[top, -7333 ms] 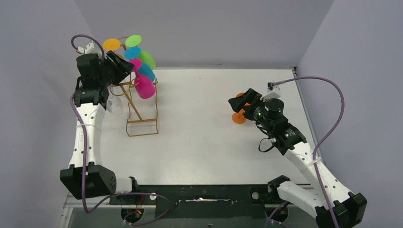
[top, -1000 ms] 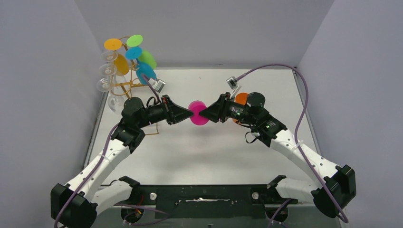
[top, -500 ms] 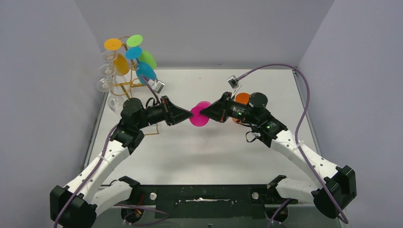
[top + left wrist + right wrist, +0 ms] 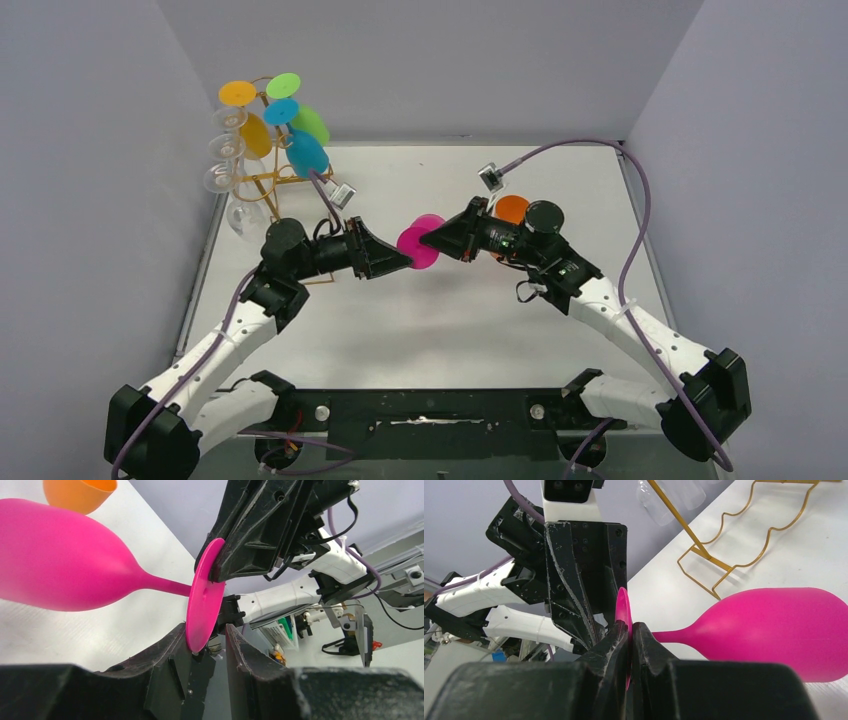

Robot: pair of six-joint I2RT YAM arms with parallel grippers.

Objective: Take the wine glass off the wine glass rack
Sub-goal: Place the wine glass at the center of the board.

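Observation:
The pink wine glass [image 4: 418, 243] hangs upside down in mid-air over the middle of the table, off the gold wine glass rack [image 4: 262, 180]. My right gripper [image 4: 430, 238] is shut on the rim of its round foot [image 4: 623, 611], and the bowl [image 4: 774, 630] points away to the right in the right wrist view. My left gripper [image 4: 206, 630] faces it from the other side with its jaws apart. The foot [image 4: 205, 597] sits between the left fingers, close against one, with a gap to the other.
The rack at the far left still carries orange, green, blue and clear glasses [image 4: 290, 125]. An orange glass [image 4: 512, 208] stands on the table behind my right wrist. Side walls close in both sides of the table [image 4: 480, 320].
My right gripper has closed on the pink glass's foot. My left gripper's jaws have parted from it and shifted slightly. The glass has tilted a little.

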